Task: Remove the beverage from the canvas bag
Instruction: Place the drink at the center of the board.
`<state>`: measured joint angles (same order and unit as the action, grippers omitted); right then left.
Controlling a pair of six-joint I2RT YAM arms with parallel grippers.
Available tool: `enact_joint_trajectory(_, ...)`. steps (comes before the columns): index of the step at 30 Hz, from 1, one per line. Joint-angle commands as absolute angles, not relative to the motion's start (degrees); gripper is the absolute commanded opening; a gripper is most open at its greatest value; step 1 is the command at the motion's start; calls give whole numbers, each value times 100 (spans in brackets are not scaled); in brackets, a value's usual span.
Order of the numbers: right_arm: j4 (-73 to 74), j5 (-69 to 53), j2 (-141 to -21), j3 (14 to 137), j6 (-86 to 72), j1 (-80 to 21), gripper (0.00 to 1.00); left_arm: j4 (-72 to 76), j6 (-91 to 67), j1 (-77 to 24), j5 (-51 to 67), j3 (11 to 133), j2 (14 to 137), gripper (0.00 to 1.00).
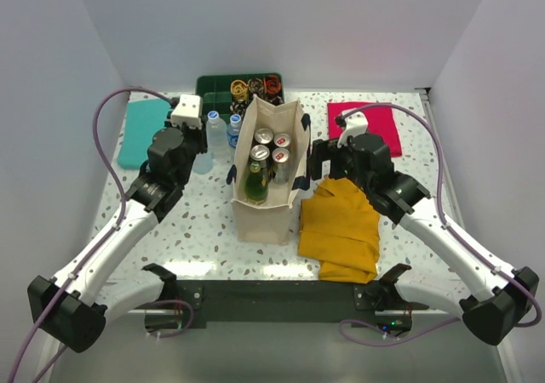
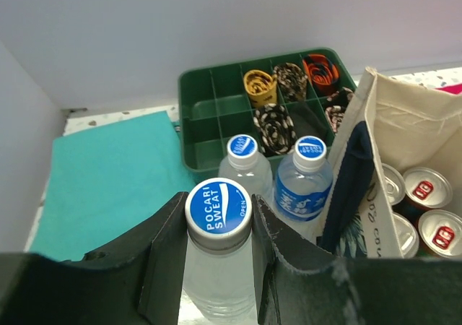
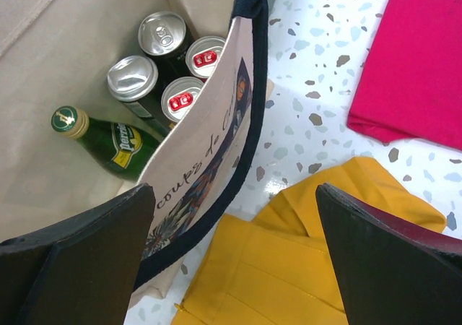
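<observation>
The cream canvas bag (image 1: pixel 255 217) with navy handles stands open mid-table. It holds several cans (image 1: pixel 264 136) and a green glass bottle (image 1: pixel 256 181), which also show in the right wrist view as cans (image 3: pixel 132 76) and bottle (image 3: pixel 119 144). My left gripper (image 1: pixel 201 143) is left of the bag, outside it. It is shut on a clear Pocari Sweat bottle (image 2: pixel 218 209) at the cap, and the bottle hangs above the table. My right gripper (image 1: pixel 312 163) is wide open and empty (image 3: pixel 234 245). It is at the bag's right wall (image 3: pixel 209 152), with the navy handle between its fingers.
Two more clear bottles (image 2: pixel 242 159) (image 2: pixel 309 173) stand between the held bottle and a green divided tray (image 2: pixel 216 101) of rolled bands. A teal cloth (image 1: pixel 140 132) lies far left, a mustard-yellow cloth (image 1: pixel 341 225) right of the bag, and a pink cloth (image 1: pixel 379 123) far right.
</observation>
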<state>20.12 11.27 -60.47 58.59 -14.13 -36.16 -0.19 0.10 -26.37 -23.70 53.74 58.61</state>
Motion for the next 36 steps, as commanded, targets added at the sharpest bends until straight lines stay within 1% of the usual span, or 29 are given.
enact_joint_trajectory(1, 1907, 1248, -6161, 6047, -1371, -3604, 98, 1468, -343, -2540, -1951, 5388, 5897, 0)
enact_joint_trajectory(12, 1863, 1336, -6328, 6056, -1336, -3604, 98, 2337, -606, -2268, -1811, 4782, 6161, 0)
enact_joint_trajectory(20, 1793, 1406, -6363, 6038, -1327, -3604, 98, 2900, -738, -2162, -1565, 4579, 6530, 0)
enact_joint_trajectory(25, 1793, 1406, -6434, 6047, -1336, -3612, 98, 3663, -642, -2153, -1582, 4175, 6636, 0)
enact_joint_trajectory(36, 1767, 1450, -6504, 6038, -1318, -3612, 98, 4253, -484, -2162, -1565, 3858, 6855, 0)
